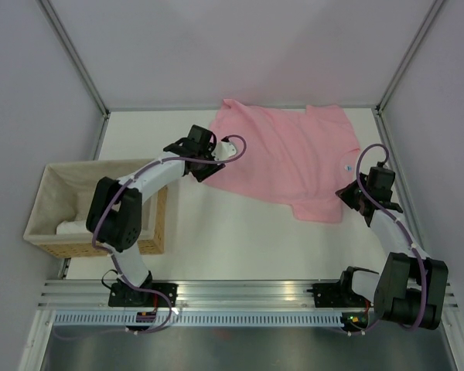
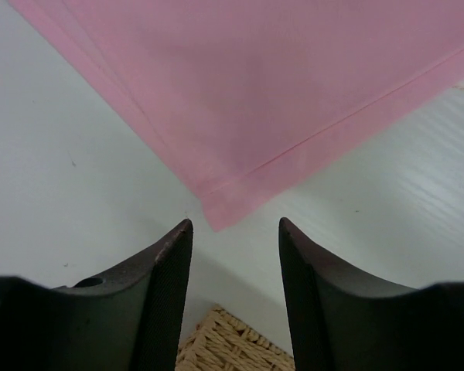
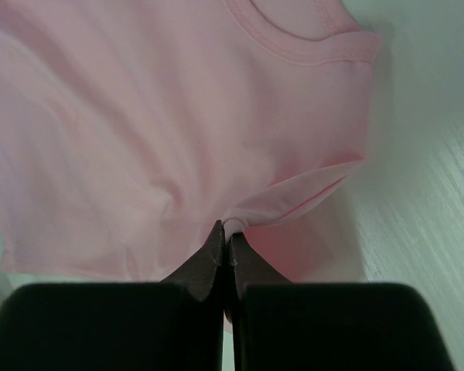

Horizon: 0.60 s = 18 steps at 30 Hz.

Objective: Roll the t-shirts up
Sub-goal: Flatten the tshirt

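A light-pink t-shirt [image 1: 290, 158] lies spread on the white table at the back centre-right. My left gripper [image 1: 206, 173] is open and empty, just off the shirt's left hem corner; in the left wrist view that corner [image 2: 220, 210] lies on the table ahead of and between the two fingers. My right gripper [image 1: 348, 202] is at the shirt's right side near the neck label, shut on a pinched fold of pink cloth [image 3: 240, 222]. The right wrist view shows the collar [image 3: 294, 46] beyond the fold.
A woven wicker basket [image 1: 158, 228] with beige lining stands at the left by my left arm; its edge shows below the left fingers [image 2: 232, 348]. Grey walls and metal posts bound the table at the back and sides.
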Each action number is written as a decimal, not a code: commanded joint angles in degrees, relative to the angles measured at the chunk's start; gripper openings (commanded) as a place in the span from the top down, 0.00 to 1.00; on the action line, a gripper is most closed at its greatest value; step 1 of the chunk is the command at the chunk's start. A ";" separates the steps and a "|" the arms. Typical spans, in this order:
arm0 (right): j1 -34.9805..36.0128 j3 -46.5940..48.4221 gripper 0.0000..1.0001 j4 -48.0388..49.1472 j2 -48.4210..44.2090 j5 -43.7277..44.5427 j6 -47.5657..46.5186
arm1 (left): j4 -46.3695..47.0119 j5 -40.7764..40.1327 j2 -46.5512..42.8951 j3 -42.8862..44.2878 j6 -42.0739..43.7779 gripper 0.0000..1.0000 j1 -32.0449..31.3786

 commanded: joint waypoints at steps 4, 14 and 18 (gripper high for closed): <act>-0.34 3.37 1.00 -0.58 0.08 0.39 -2.10 | 0.01 -9.04 9.13 1.39 16.03 0.40 -0.52; -0.43 2.84 1.00 -0.49 1.92 0.65 -2.62 | 1.86 -7.37 12.91 -0.01 18.25 0.61 -0.70; -0.52 3.28 1.00 -1.54 1.57 1.10 -2.98 | 1.77 -6.22 10.02 -3.78 14.92 0.98 -0.70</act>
